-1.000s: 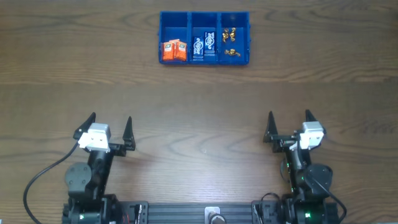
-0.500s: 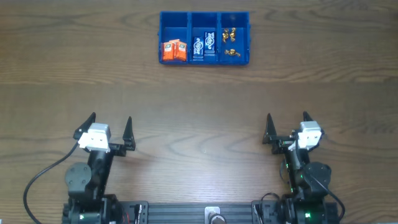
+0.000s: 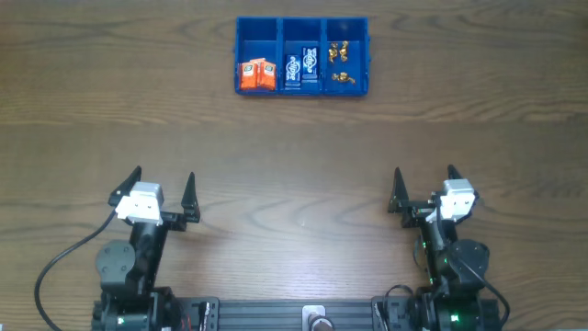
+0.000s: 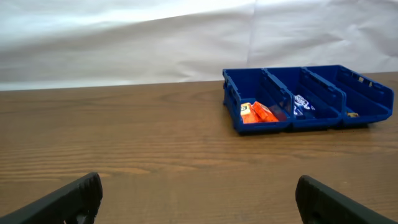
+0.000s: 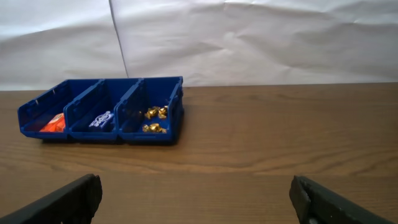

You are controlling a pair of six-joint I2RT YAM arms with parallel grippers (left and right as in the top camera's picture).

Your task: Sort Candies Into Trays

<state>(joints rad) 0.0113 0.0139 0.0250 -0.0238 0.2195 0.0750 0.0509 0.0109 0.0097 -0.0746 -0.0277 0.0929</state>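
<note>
A blue tray (image 3: 302,22) with three compartments sits at the far middle of the wooden table. Its left compartment holds orange candies (image 3: 257,75), the middle one blue-wrapped candies (image 3: 300,69), the right one gold candies (image 3: 341,62). The left wrist view shows the tray (image 4: 311,84) with the orange candies (image 4: 258,112) nearest. In the right wrist view the tray (image 5: 163,82) shows the gold candies (image 5: 154,119) nearest. My left gripper (image 3: 162,190) stands open near the table's front left. My right gripper (image 3: 424,187) stands open at the front right. Both hold nothing and are far from the tray.
A white backdrop (image 4: 124,37) rises behind the table's far edge. A black cable (image 3: 64,262) loops by the left arm's base. Bare wood lies between the grippers and the tray.
The right gripper stayed almost still. The left arm and the candies stayed still.
</note>
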